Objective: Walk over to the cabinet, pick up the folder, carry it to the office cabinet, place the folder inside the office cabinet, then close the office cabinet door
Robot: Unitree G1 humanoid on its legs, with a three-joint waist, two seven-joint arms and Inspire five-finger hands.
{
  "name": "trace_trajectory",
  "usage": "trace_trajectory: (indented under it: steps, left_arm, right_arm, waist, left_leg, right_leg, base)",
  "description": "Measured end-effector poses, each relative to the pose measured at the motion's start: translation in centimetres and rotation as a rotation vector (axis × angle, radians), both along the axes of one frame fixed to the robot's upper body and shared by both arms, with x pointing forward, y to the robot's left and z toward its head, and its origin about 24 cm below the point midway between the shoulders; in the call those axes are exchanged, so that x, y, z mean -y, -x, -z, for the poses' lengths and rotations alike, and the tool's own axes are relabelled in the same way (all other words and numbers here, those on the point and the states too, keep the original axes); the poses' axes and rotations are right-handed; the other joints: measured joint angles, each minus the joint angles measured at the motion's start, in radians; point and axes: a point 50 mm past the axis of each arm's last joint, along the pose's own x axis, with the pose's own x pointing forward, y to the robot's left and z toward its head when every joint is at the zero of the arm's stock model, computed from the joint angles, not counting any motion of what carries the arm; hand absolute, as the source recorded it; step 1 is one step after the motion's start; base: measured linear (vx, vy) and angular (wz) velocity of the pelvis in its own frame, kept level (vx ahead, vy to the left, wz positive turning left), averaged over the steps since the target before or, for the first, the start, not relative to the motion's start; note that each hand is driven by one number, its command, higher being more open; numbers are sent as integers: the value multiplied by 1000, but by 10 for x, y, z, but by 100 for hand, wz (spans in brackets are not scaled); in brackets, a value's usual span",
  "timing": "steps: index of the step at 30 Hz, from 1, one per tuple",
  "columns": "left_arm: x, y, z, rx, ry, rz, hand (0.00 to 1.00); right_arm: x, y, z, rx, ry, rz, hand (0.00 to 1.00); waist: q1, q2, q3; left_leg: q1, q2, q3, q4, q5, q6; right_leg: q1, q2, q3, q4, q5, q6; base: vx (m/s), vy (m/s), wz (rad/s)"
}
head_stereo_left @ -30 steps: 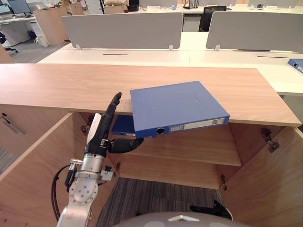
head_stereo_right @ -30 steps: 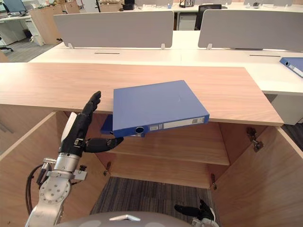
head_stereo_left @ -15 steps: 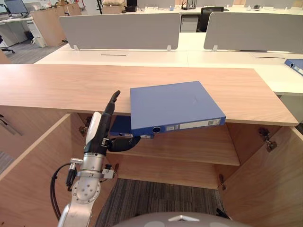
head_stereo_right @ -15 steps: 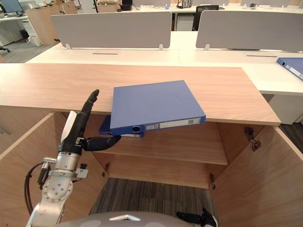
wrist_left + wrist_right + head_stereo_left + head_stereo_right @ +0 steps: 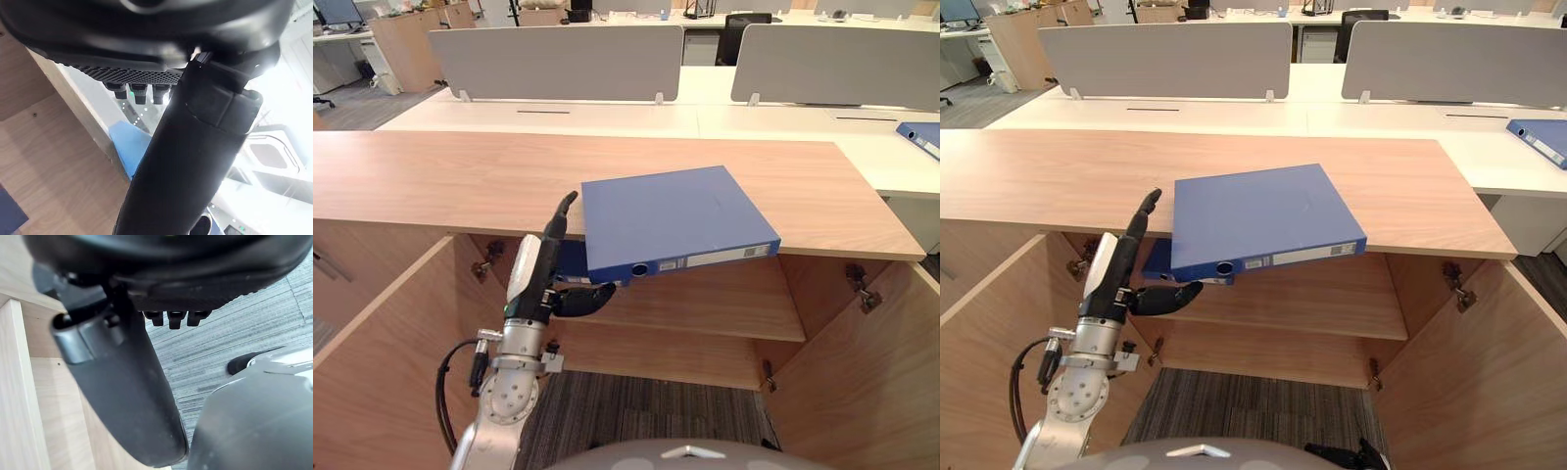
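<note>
left hand open: fingers straight beside folder, thumb under its overhang off cabinet top, likely pre-pinch

Honestly, nothing legible here. The blue folder has a white label running along its spine with some dark print on it, but it's way too small to make out any letters or numbers.

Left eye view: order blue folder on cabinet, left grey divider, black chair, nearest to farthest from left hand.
From the left hand:
1. blue folder, just right of it.
2. grey divider, across the desk.
3. black chair, far back right.
</note>
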Motion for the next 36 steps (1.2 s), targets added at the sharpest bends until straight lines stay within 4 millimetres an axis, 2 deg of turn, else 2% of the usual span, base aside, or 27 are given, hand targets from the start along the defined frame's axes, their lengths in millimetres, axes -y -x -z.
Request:
trace_trajectory:
  steps: [5, 16, 19, 23, 28, 36]
  left_arm:
    - [-2, 0, 13, -49, -68, -18, 100]
    - [2, 1, 12, -15, -121, -39, 100]
    - [9, -1, 9, 12, -87, -41, 100]
    - [23, -3, -8, 95, -46, -1, 100]
    - [25, -2, -15, 128, -31, 1, 100]
    - [27, 0, -26, 172, -23, 16, 100]
  right_arm:
    - [0, 0, 0, 2, -2, 12, 100]
    - [-2, -2, 1, 1, -13, 23, 100]
    - [-2, -1, 2, -8, -15, 25, 100]
    - [-1, 0, 1, -11, -11, 24, 100]
    - [3, 4, 1, -24, -4, 26, 100]
    - [4, 4, 1, -26, -1, 17, 100]
  waist:
    - [-2, -1, 9]
    - [-7, -10, 18]
    - [-7, -10, 18]
    - [-7, -2, 12]
    - [-27, 11, 4]
    - [-27, 10, 3]
  left_leg:
    - [3, -2, -1, 0, -1, -1]
    - [4, -13, 5, 0, -10, 2]
    - [4, -12, 6, 0, -10, 2]
    - [0, -2, 18, 0, -10, 2]
    - [0, -2, 19, 0, -10, 2]
    - [-4, -4, 19, 0, -6, 4]
  right_leg:
    - [3, -6, 0, -3, -3, 3]
    - [8, -14, 8, -13, -3, 11]
    - [7, -13, 13, -13, -1, 13]
    - [-6, -5, 35, -9, 8, 10]
    - [-9, -5, 38, -5, 9, 11]
    - [-12, -5, 38, -5, 9, 12]
  base:
    - [0, 0, 0]
    - [0, 0, -1]
    - [0, 0, -2]
    - [-40, 3, -9]
    - [-58, 6, -2]
    - [-26, 3, 0]
